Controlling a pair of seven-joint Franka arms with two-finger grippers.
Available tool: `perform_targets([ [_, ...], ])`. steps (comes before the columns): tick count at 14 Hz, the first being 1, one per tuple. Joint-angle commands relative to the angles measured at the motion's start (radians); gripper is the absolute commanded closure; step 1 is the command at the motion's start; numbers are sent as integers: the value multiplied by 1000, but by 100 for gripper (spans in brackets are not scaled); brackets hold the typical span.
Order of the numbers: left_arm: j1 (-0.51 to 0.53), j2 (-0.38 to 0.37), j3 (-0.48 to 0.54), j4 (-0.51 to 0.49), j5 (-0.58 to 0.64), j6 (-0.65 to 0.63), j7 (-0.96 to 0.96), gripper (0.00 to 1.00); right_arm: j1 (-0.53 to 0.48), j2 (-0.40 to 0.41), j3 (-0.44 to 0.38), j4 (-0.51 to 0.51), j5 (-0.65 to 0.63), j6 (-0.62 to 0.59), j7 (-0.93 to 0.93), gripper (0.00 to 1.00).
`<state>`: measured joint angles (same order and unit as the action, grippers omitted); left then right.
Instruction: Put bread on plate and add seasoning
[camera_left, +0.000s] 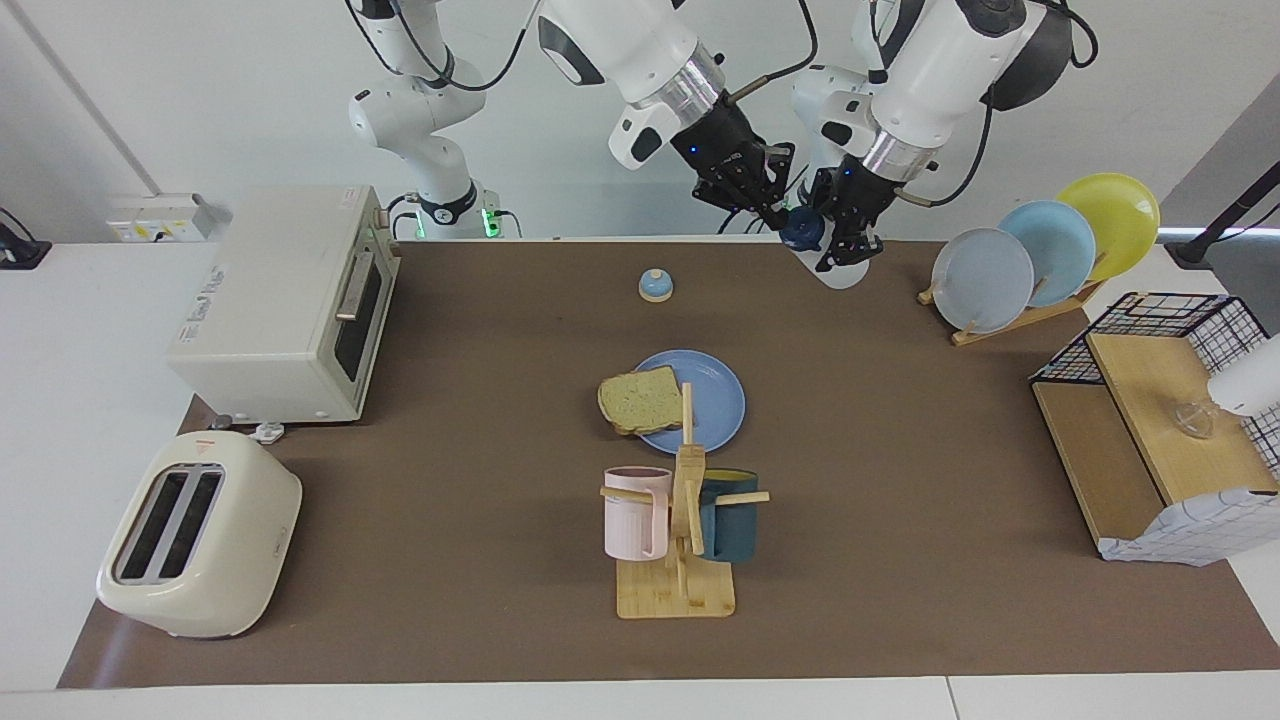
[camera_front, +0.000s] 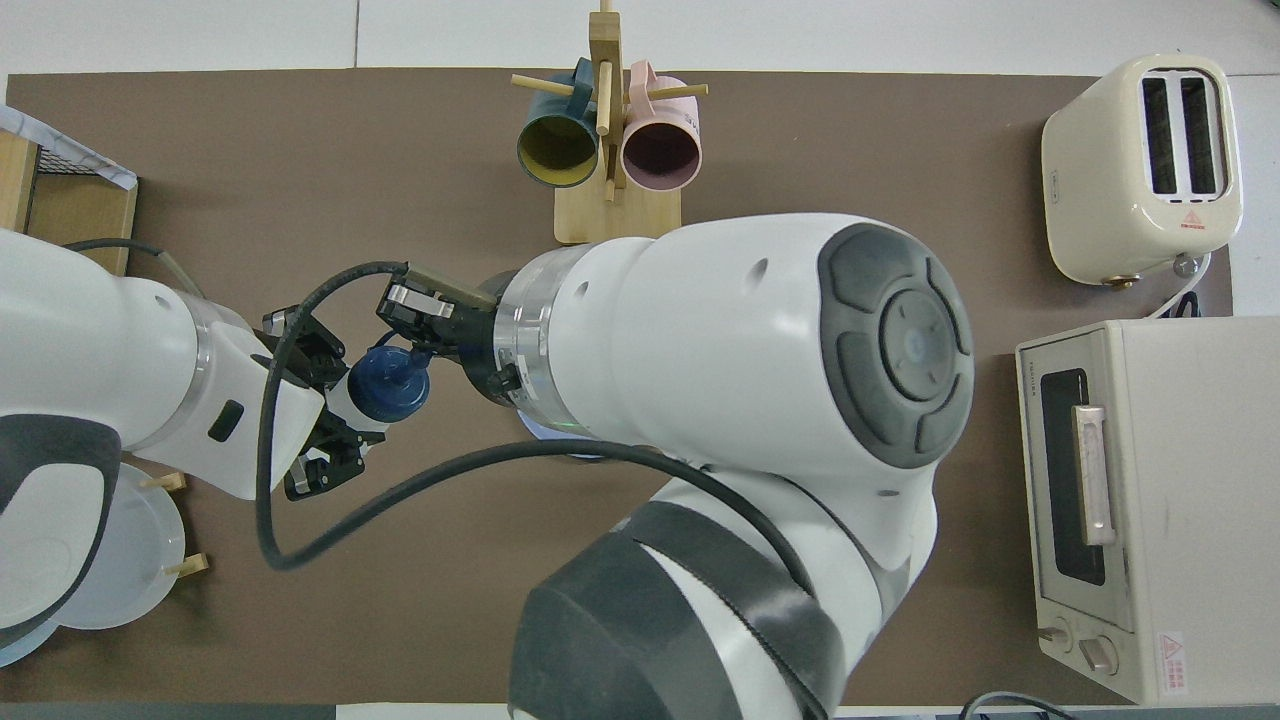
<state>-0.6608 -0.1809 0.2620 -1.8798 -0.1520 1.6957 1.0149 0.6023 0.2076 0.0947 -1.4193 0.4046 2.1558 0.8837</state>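
Left end effector (camera_left: 838, 232) clenched on seasoning (camera_left: 822, 255) body, bottle raised in air, well clear of bench (camera_left: 900, 520). Right end effector (camera_left: 778, 215) clenched on bottle's navy cap (camera_left: 801, 230). Bottle long axis tilted, cap end toward right end effector, pale base pointing down.

Landmark: plate (camera_left: 715, 400). Bread (camera_left: 641, 399) on plate, overhanging rim toward right arm's end. Seasoning held above mid-bench, about as far from robots as plate, toward left arm's end.

Judged next: cap off, then left arm carries bottle over bread.
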Motion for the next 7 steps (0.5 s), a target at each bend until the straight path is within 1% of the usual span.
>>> perform_targets([
  [1,-10,-28,3,-35,-8,4,8,100,-6,-2,0,-7,-136,21,-113,100],
  [5,-8,-28,3,-35,-9,2,8,100,-6,-2,2,-6,-133,19,-106,100],
  [6,-8,-28,3,-35,-9,2,8,100,-10,-1,2,-6,-109,22,-53,100],
  [7,-8,-28,3,-35,-9,2,8,100,-18,1,2,-6,-58,35,21,100],
])
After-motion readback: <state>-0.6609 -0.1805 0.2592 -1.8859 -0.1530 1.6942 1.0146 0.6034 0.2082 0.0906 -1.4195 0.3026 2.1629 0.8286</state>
